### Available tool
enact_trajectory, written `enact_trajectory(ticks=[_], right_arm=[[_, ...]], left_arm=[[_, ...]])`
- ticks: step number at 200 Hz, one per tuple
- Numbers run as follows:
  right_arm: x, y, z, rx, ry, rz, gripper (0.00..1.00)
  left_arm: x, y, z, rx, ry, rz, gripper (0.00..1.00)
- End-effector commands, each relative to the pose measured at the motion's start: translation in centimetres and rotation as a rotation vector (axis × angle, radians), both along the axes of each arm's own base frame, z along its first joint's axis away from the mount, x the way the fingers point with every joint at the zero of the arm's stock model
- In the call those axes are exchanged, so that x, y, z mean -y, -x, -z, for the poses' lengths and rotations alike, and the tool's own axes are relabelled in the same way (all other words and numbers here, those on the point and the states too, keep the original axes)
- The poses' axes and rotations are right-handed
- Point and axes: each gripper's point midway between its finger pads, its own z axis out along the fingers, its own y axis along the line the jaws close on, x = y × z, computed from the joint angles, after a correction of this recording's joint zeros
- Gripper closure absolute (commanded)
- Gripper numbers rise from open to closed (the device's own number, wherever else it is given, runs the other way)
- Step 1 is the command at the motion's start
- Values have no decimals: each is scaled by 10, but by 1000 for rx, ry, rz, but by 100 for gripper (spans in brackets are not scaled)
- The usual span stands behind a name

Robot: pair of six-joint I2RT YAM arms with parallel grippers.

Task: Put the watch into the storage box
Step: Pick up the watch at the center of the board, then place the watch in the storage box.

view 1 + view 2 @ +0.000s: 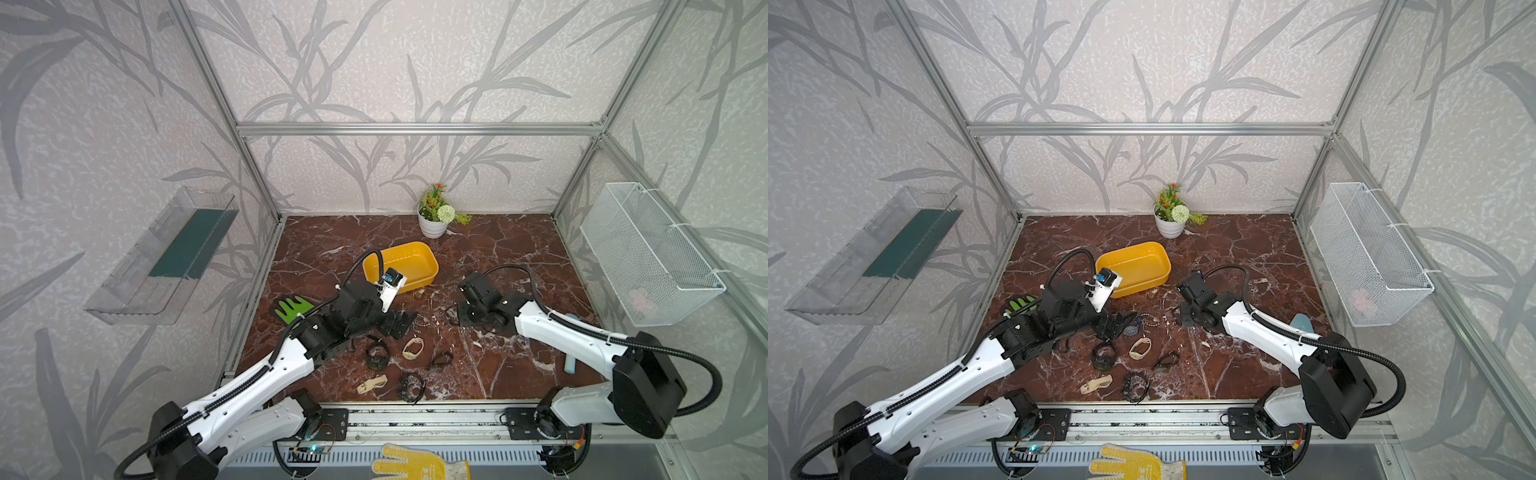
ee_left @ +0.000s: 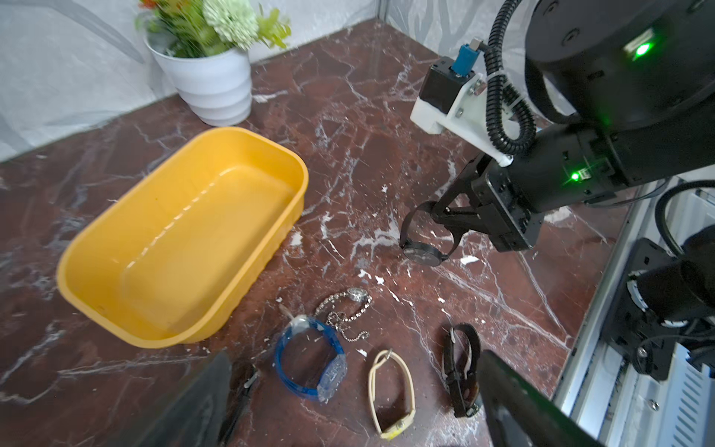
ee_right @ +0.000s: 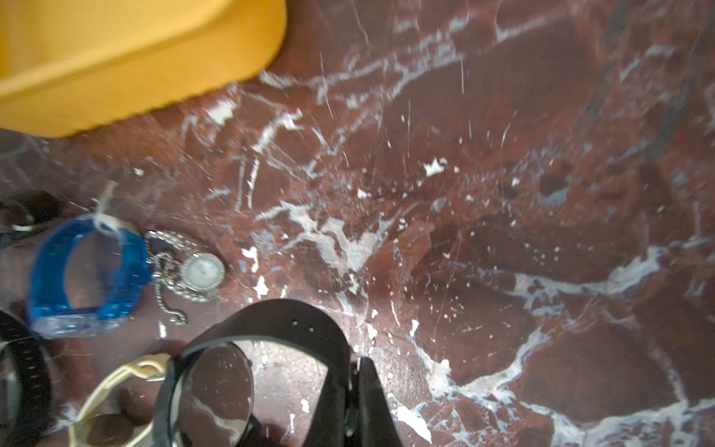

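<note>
A yellow-dotted work glove (image 1: pixel 419 463) lies nearest in both top views; the storage box (image 1: pixel 407 266) sits on the tabletop (image 1: pixel 519 249). Left wrist view: left jaws spread wide over a blue watch (image 2: pixel 309 362); right jaws clamp the black watch (image 2: pixel 423 251) by its strap, near the box, outside it. Right wrist view: same grip, close up.

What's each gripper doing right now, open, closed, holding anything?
Left gripper: open, holding nothing.
Right gripper: closed on the black watch by its strap.

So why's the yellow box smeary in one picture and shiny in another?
Right wrist view: the storage box is close and blurred, the black watch sharper. Left wrist view: the box is sharp, with glare streaking its floor.
</note>
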Motion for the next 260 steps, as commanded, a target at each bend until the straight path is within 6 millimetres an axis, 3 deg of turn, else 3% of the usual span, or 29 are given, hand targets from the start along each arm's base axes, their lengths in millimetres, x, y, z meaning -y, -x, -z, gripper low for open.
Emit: enact_trajectory(ticks=[1,32,59,87,158,206,260], right_arm=[[-12,-16,-28,54,24,-52,100],[-50,-51,-51,96,5,-140,100],[-80,-83,-67,137,10,-205,100],[-108,-117,-61,152,42,-259,100],[-154,-183,-2,58,74,-314,100],[-166,-202,32,7,98,-319,100],[-163,-216,61,-33,124,-291,100]], left_arm=[[-21,-16,-14,100,-25,-127,3],[-32,-26,-30,152,-37,-200,3],[-35,-28,-27,153,-66,-215,3],[-39,-30,-21,144,-67,-244,3],[-40,-30,-19,150,-86,-235,3],[-40,-30,-18,147,-90,-237,3],[-39,-33,-12,121,-120,-245,3]])
